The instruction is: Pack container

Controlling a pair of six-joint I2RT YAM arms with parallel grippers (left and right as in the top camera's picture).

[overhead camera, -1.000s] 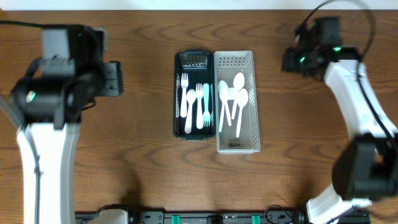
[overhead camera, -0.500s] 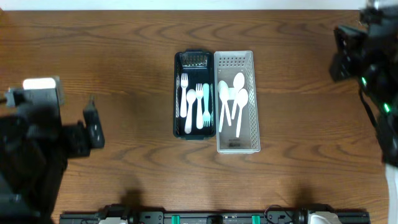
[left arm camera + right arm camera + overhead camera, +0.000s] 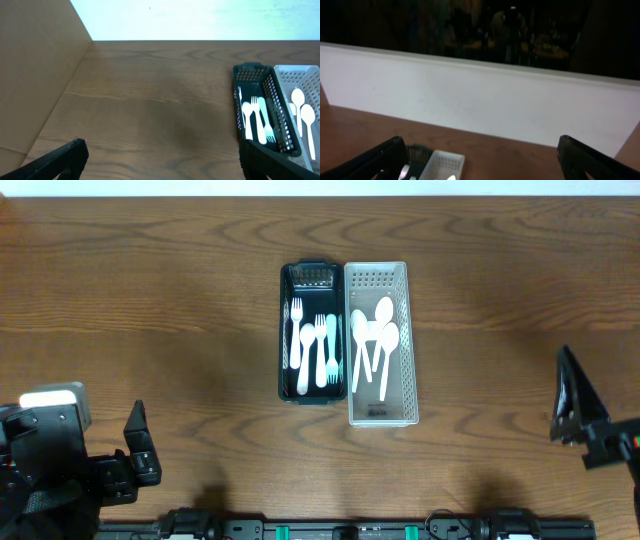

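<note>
Both arms have drawn back from the far half of the bench (image 3: 180,300) to its near edge. The left tool (image 3: 162,147) and the right tool (image 3: 480,142) each have their fingers spread wide, holding nothing. At the bench centre the dark tray (image 3: 312,276) and the white basket (image 3: 376,278) stand touching side by side. White and pale green forks (image 3: 320,345) lie in the tray and white spoons (image 3: 385,310) in the basket.

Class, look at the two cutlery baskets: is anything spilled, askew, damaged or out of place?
Nothing stands out. The dark basket holds forks and a spoon, the white basket only spoons, all lying inside, none on the table. One small oddity: a teal fork among white ones.
</note>
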